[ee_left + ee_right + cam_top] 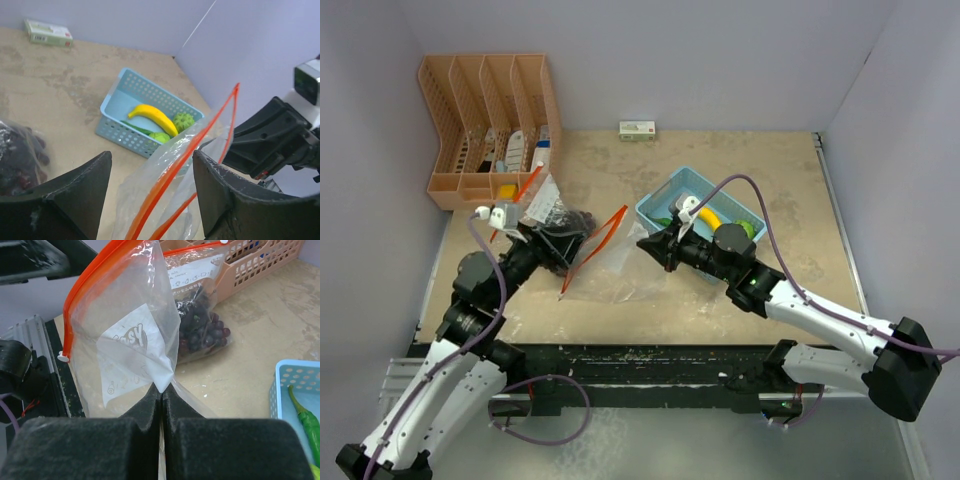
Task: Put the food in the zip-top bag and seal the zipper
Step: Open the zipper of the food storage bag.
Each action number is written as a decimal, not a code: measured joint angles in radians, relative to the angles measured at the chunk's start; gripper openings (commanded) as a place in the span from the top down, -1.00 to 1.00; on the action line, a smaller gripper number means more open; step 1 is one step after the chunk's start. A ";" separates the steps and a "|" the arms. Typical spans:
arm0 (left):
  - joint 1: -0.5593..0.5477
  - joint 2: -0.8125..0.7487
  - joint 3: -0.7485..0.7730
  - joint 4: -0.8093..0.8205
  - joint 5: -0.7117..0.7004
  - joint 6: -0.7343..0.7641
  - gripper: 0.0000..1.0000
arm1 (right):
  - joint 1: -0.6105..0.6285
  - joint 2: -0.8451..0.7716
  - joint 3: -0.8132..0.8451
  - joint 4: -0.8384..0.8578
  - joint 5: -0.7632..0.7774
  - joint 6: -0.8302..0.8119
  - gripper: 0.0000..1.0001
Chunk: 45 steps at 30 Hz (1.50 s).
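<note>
Found right hand (161,390) pinched shut on a fold of the clear bag (130,340), propping its orange mouth toward left hand (150,167), spread wide about that rim, seemingly to take it; grapes (200,330) wrapped on table (50,90), banana (152,116), bumpy green fruits (183,121) and long vegetable (135,128) in blue basket (120,134).

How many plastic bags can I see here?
2: a grape bag near the rack, and an empty bag pinched in the right claw.

Zip-top bag (134,342): white patch, partial lettering "ASY"; small print beneath unreadable.
</note>
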 measured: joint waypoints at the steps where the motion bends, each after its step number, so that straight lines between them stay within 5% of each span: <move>1: 0.000 -0.024 -0.008 0.013 0.005 0.011 -0.41 | 0.000 0.000 0.000 -0.001 -0.002 0.000 1.00; 8: 0.000 -0.166 -0.079 0.087 0.057 0.100 -0.30 | 0.000 0.000 0.000 -0.005 -0.032 -0.001 1.00; 29: 0.000 -0.023 -0.087 0.149 0.263 0.156 -0.14 | 0.000 -0.018 0.073 -0.073 -0.132 -0.008 1.00; 38: 0.000 0.032 -0.116 0.154 0.329 0.090 0.26 | 0.000 -0.021 0.132 -0.078 -0.117 -0.016 1.00; 39: 0.000 0.034 -0.117 0.154 0.334 0.083 0.35 | 0.000 -0.021 0.140 -0.082 -0.113 -0.018 1.00; 41: 0.000 0.037 -0.117 0.156 0.345 0.070 0.86 | 0.000 -0.019 0.154 -0.090 -0.101 -0.024 1.00; 43: 0.000 0.047 -0.117 0.156 0.360 0.055 1.00 | 0.000 -0.017 0.166 -0.097 -0.092 -0.028 1.00; 45: 0.000 0.057 -0.117 0.159 0.376 0.050 1.00 | 0.000 -0.004 0.183 -0.107 -0.084 -0.031 0.72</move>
